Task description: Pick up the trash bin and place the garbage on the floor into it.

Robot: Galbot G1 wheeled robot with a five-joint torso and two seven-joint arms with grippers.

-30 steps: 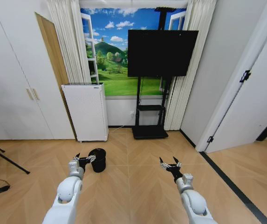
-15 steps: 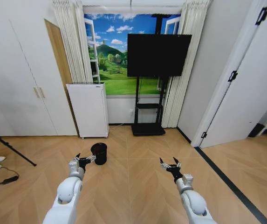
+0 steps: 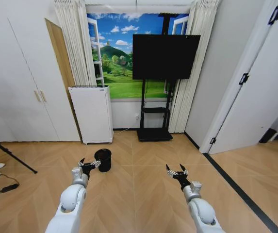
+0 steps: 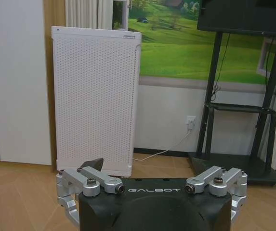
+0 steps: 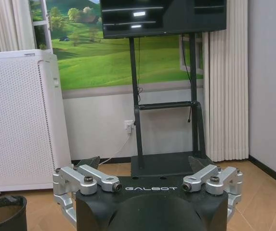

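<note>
**Both tools open, bin on the floor**

The trash bin (image 3: 103,160) stands upright on the floor (image 3: 143,194), near the white box (image 3: 91,114). The left tool (image 3: 88,165) hangs just beside the bin, spread wide, holding nothing. The right tool (image 3: 177,171) is well apart, also wide and empty.
</note>
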